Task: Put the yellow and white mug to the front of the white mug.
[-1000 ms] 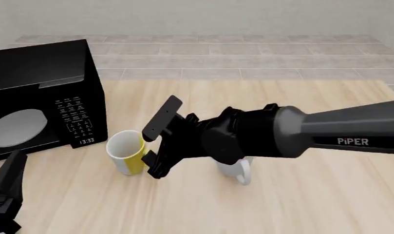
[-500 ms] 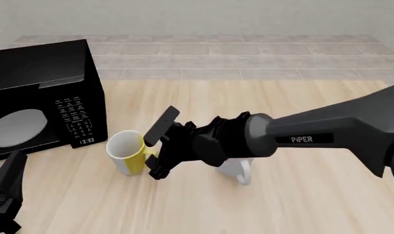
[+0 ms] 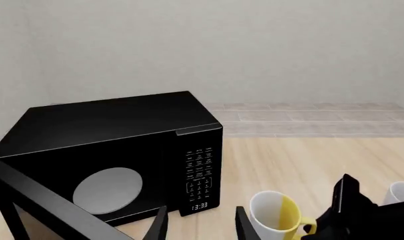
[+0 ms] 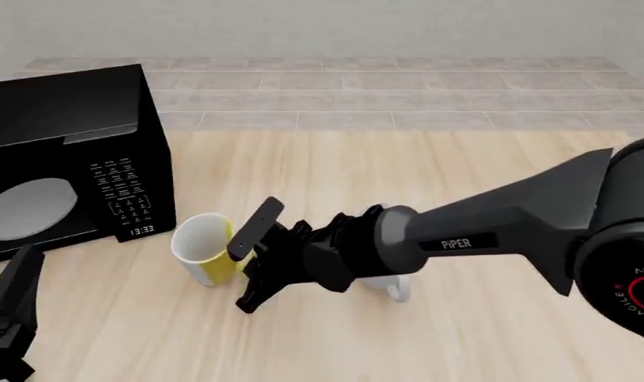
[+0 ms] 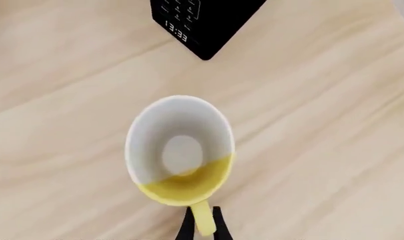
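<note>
The yellow and white mug (image 4: 204,248) stands upright on the bench (image 4: 460,159), just right of the black microwave (image 4: 67,151) and left of the white mug (image 4: 391,282) (mostly hidden behind the right arm). Its yellow handle (image 5: 203,222) sits between the fingers of the right pincer (image 4: 249,267), which is clenched on it, as the right wrist view shows. The left pincer (image 4: 9,318) hangs released near the bench's front left, well apart from both mugs.
</note>
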### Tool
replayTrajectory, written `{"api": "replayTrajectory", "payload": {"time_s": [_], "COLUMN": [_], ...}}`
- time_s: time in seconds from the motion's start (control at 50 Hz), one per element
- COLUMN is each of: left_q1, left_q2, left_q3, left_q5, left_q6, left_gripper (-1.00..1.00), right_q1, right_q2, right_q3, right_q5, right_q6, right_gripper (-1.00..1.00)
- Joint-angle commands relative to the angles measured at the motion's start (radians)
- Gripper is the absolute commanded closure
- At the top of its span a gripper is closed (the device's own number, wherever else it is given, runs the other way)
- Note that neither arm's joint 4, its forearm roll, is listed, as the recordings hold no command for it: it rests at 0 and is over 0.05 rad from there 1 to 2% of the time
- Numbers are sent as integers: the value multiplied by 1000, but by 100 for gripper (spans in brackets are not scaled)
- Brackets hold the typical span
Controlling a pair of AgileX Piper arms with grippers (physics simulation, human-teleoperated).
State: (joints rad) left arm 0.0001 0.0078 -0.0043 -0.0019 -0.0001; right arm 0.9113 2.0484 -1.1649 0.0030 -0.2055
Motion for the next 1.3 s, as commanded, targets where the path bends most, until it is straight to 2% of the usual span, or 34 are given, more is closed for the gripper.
{"api": "replayTrajectory", "payload": {"time_s": [0.02,0.22,0.34,0.5,0.74,0.8,0.88,1.0,1.3], "left_q1": [0,0,0,0,0,0,0,0,0], "left_q2": [0,0,0,0,0,0,0,0,0], "left_q3": [0,0,0,0,0,0,0,0,0], "left_q5": [0,0,0,0,0,0,0,0,0], "left_q6": [0,0,0,0,0,0,0,0,0], "left_gripper": [-100,-100,-100,-100,-100,-100,-100,-100,-100], "right_q1": [24,-6,-29,-49,-65,-63,-65,-111,-255], "right_q2": [10,-8,-56,-134,-211,-248,-269,-267,-258], "right_q3": [7,10,11,10,-4,-12,-19,-61,-141], "right_q5": [1,11,25,50,87,108,131,174,244], "right_q6": [5,-23,-47,-51,-40,-1,3,-12,-7], "right_gripper": [100,100,100,100,100,100,100,100,100]}}
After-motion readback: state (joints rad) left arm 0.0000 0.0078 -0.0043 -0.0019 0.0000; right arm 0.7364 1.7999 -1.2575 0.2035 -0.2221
